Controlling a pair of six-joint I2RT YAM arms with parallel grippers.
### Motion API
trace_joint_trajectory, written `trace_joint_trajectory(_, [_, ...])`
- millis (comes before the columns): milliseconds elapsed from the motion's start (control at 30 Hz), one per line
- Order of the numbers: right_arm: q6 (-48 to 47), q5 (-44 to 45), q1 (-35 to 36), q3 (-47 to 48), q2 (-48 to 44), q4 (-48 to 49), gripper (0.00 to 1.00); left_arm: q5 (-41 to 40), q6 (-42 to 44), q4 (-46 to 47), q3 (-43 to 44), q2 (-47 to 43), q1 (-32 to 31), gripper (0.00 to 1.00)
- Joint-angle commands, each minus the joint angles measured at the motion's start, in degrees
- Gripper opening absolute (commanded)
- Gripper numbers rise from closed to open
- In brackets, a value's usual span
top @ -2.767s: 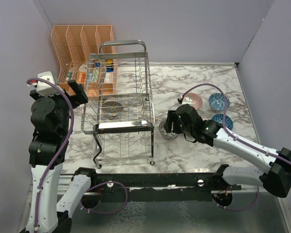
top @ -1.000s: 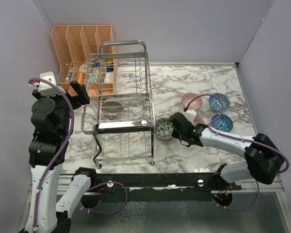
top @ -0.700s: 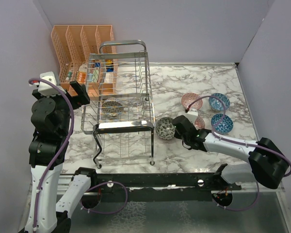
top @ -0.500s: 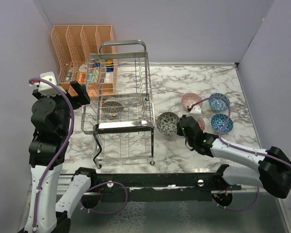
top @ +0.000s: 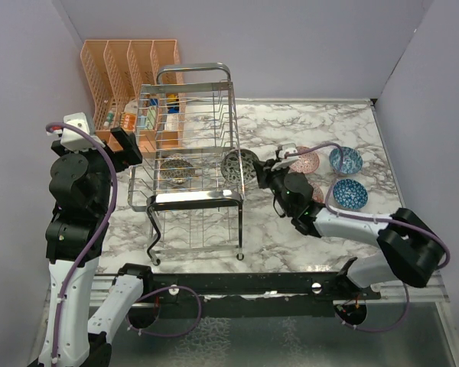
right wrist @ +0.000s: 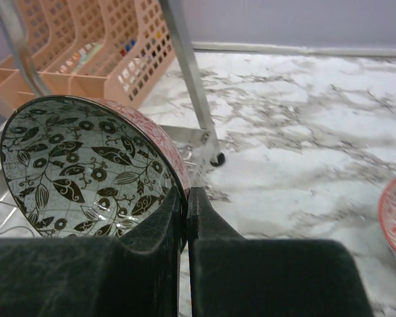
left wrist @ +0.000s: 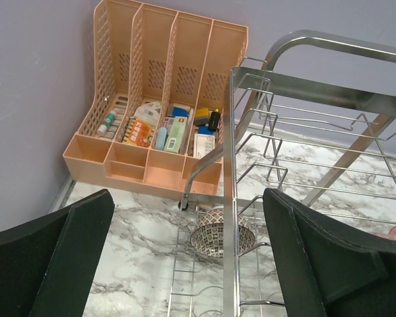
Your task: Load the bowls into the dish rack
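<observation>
My right gripper point(right wrist: 186, 198) is closed tight on the rim of the black-and-white bowl point(right wrist: 86, 165), one finger inside and one outside. The bowl is off the table and tipped on edge, its leafy inside facing my wrist camera. From above it sits at the right side of the rack point(top: 195, 199), below the upper wires. I cannot tell whether it touches them. My own fingers hide the bowl's near edge.

My left gripper point(left wrist: 186, 205) hangs at the rack's left side, fingers spread wide with nothing between them. Their lower parts are cut off by the bottom of the picture.

A grey bowl point(left wrist: 222, 238) lies on the rack's lower wires, partly crossed by bars. On the marble to the right, two pink bowls are partly covered by my right arm and its cable. The two blue bowls point(top: 345, 160) point(top: 349, 193) sit just right of them. The orange organizer point(top: 130, 57) stands behind the rack, its contents too small to read.
</observation>
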Motion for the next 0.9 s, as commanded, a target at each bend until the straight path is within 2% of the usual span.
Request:
trace_joint_trajectory(0, [-3.2, -8.11, -0.02, 5.64, 6.23, 18.78, 0.01, -1.97, 0.44, 0.63, 1.7, 0.04, -0.16, 0.99])
trace_joint_trajectory(400, [-7.85, -18.02, 0.01, 17.21, 23.99, 26.77, 0.01, -3.71, 0.88, 0.14, 2.31, 0.6, -0.16, 0.99])
trace_joint_trajectory(667, [-11.12, -23.08, 0.54, 20.67, 27.25, 27.96, 0.01, -4.33, 0.59, 0.38, 2.59, 1.01, -0.17, 0.99])
trace_joint_trajectory(867, [-17.24, -23.95, 3.15, 20.96, 30.39, 32.32, 0.01, -4.33, 0.45, 0.41, 2.58, 0.98, -0.17, 0.99])
